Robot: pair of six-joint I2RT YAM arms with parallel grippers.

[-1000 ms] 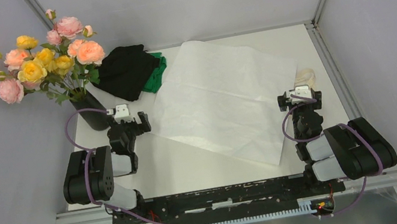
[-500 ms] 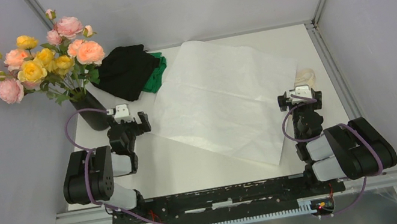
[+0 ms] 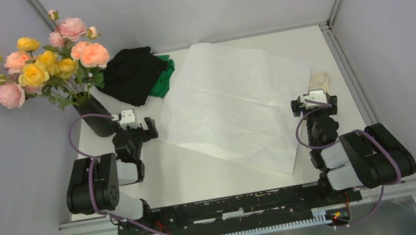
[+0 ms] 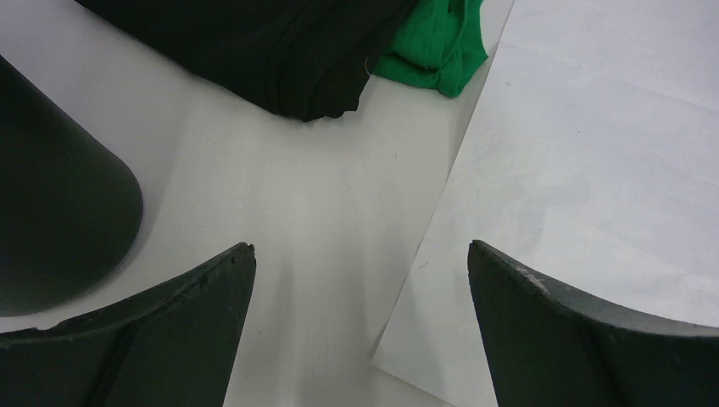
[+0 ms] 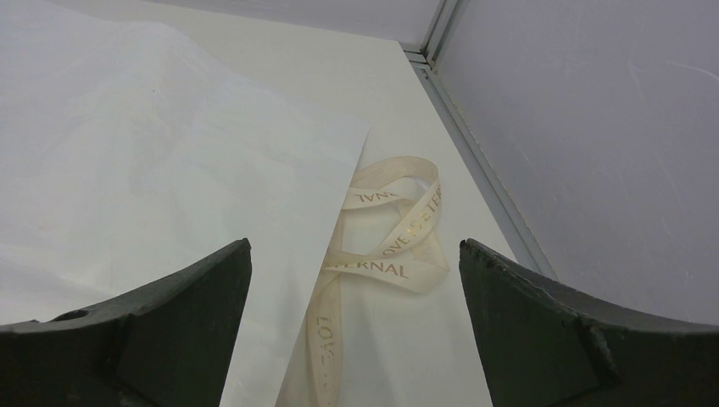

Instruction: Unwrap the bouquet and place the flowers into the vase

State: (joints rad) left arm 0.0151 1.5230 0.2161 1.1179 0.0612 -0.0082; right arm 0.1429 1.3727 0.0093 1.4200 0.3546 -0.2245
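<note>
The flowers [image 3: 49, 58], pink, peach and yellow roses on green stems, stand upright in the black vase [image 3: 96, 118] at the table's left edge; the vase's wall [image 4: 51, 195] fills the left of the left wrist view. The bouquet is undone: its white paper sheet [image 3: 235, 103] lies flat mid-table, and its cream ribbon [image 3: 319, 81] [image 5: 390, 246] lies loose by the paper's right corner. My left gripper [image 3: 133, 127] [image 4: 360, 259] is open and empty, just right of the vase. My right gripper [image 3: 315, 101] [image 5: 354, 254] is open and empty, just short of the ribbon.
A black-and-green cloth heap [image 3: 137, 73] [image 4: 339, 51] lies at the back, between the vase and the paper. Grey walls close in the table on the left, back and right, with a metal rail [image 3: 348, 71] along the right edge.
</note>
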